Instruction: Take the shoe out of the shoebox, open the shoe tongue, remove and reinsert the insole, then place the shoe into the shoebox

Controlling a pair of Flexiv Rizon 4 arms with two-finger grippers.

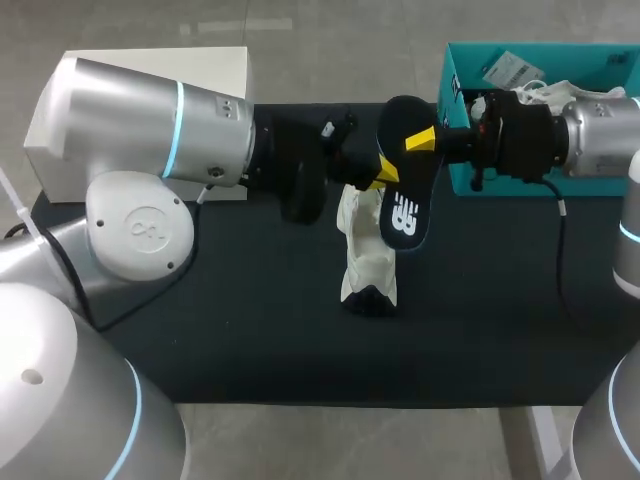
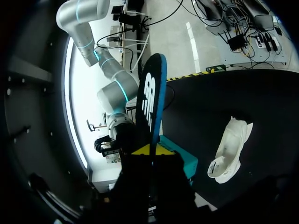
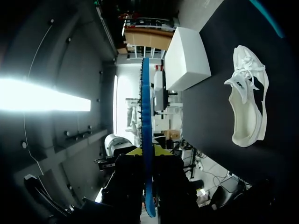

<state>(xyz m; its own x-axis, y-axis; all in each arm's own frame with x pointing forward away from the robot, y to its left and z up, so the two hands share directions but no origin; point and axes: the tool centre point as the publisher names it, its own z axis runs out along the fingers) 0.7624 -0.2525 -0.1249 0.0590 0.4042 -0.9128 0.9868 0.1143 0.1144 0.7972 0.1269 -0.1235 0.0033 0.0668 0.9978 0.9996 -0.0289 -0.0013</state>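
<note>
My right hand (image 1: pixel 424 138) and my left hand (image 1: pixel 383 172) both pinch the dark insole (image 1: pixel 405 205), holding it in the air over the white shoe (image 1: pixel 365 255), which lies on the black counter (image 1: pixel 250 320) near the teal shoebox (image 1: pixel 462 182).

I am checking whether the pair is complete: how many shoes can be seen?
1. The white shoe lies on the black mat, below the held insole. The teal shoebox may hide another.
</note>
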